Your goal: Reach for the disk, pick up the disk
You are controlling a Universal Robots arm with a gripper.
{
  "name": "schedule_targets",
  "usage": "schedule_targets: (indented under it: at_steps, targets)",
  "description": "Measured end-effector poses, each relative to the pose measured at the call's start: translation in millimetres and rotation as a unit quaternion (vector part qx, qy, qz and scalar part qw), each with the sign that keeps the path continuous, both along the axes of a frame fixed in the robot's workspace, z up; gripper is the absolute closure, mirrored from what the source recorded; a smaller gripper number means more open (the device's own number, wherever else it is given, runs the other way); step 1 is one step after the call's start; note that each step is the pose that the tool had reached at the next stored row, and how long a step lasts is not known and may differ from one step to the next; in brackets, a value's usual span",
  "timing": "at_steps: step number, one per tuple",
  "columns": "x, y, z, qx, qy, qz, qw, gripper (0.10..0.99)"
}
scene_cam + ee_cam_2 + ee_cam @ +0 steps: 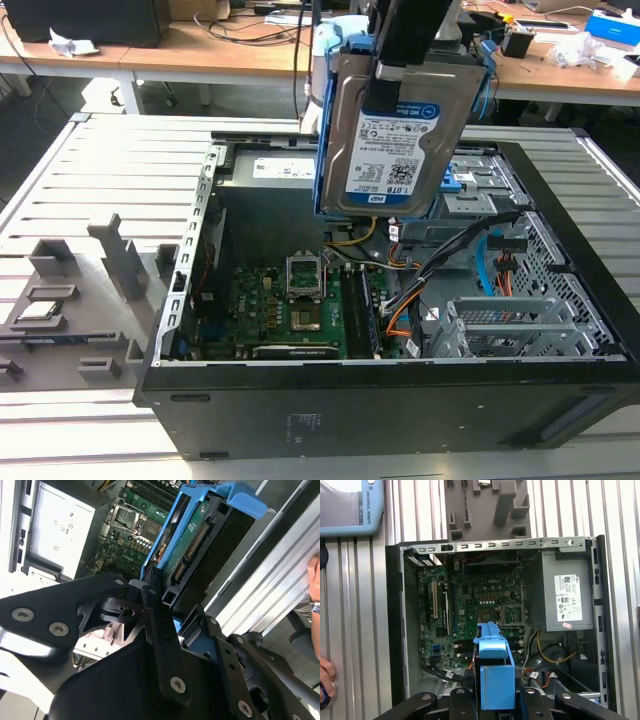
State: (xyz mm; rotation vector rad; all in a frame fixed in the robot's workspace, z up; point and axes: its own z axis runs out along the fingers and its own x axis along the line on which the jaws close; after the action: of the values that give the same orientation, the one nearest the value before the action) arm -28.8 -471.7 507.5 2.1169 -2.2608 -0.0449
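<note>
The disk [400, 130], a silver drive with a white-and-blue label in a bright blue carrier frame, hangs upright above the open computer case [380, 410]. My gripper [405, 60] comes down from above and is shut on the disk's upper edge. In the second wrist view the black fingers [152, 605] clamp the blue frame of the disk [200, 535], whose green circuit side shows. In the first wrist view the disk [495, 675] stands edge-on between the gripper's [495, 697] two finger bases, over the case's interior.
Below lie the motherboard [470, 605], the grey power supply box [567, 602] and loose cables [440, 270]. The drive cage with blue latches [465, 180] is behind the disk. A grey fixture block [100, 270] sits at the exterior view's left. A person's hand [326, 677] rests beside the case.
</note>
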Motion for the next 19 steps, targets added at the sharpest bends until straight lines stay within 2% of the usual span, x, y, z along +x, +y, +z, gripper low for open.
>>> schedule_targets:
  at_steps: [7, 9, 13, 16, 19]
  targets:
    - [0.0, -14.0, 0.0, 0.0, 0.0, 0.0, 1.0, 0.718]
    - [0.0, -20.3, 0.0, 0.0, 0.0, 0.0, 1.0, 0.718]
    - [0.0, -27.2, 0.0, 0.0, 0.0, 0.0, 1.0, 0.718]
    - [0.0, -36.2, 0.0, 0.0, 0.0, 0.0, 1.0, 0.718]
    - [0.0, -42.1, 0.0, 0.0, 0.0, 0.0, 1.0, 0.718]
